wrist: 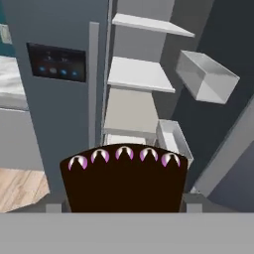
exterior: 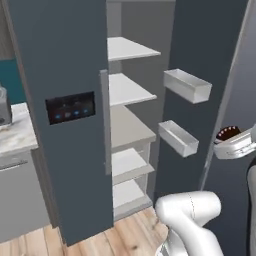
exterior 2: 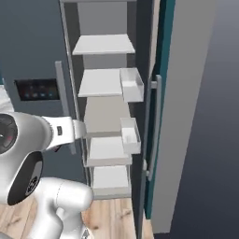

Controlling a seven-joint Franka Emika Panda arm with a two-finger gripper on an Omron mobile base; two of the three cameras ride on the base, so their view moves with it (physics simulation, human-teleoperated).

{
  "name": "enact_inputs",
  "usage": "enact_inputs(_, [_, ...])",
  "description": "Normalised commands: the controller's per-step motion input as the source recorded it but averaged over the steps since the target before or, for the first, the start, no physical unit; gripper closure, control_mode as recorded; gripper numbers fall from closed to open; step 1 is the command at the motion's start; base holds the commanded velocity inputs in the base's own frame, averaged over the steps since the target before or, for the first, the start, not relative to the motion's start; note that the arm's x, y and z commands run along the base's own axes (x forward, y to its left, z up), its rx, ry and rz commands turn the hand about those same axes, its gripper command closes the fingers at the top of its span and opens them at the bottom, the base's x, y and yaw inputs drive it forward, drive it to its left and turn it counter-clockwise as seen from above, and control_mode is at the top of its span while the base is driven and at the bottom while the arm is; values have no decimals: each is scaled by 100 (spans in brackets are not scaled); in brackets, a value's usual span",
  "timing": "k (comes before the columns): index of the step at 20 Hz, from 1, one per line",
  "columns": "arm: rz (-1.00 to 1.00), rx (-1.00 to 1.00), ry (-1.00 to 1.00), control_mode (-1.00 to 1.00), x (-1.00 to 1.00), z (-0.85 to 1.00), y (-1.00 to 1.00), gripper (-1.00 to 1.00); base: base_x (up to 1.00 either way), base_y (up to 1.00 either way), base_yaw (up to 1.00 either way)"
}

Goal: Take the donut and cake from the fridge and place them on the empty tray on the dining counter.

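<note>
Your gripper (wrist: 124, 206) clamped on the cake (wrist: 124, 178), out in front of the fridge (exterior: 65, 150), right door swung wide, bare shelves (exterior: 127, 90) ahead, door bins (exterior: 187, 85) at right.

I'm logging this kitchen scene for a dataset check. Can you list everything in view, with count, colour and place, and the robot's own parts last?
fridge: one, dark slate-blue, right door swung open, left door shut.
control panel: one, black with blue lights, on the shut door.
handle: one, grey, vertical, at the shut door's edge.
shelves: several, pale grey, stacked inside the fridge, bare.
door bins: two, pale grey, on the open door's inner side, one above the other.
cake: one, dark brown with pinkish-white dollops, between the gripper's fingers, outside the fridge.
marble counter: one, white-grey, left of the fridge.
floor: light wood planks, below the fridge.
gripper: one, white, closed on the cake.
arm: one, white, in the foreground.
</note>
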Motion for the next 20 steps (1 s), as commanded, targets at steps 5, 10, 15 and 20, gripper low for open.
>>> enact_inputs(5, [0,0,0,100,0,0,0,100,-11,0,-70])
enact_inputs(10, [0,0,0,100,0,0,0,100,-1,0,-89])
enact_inputs(15, [0,0,0,100,0,0,0,100,-37,1,-81])
enact_inputs(20, [0,0,0,100,0,0,0,100,-100,37,-49])
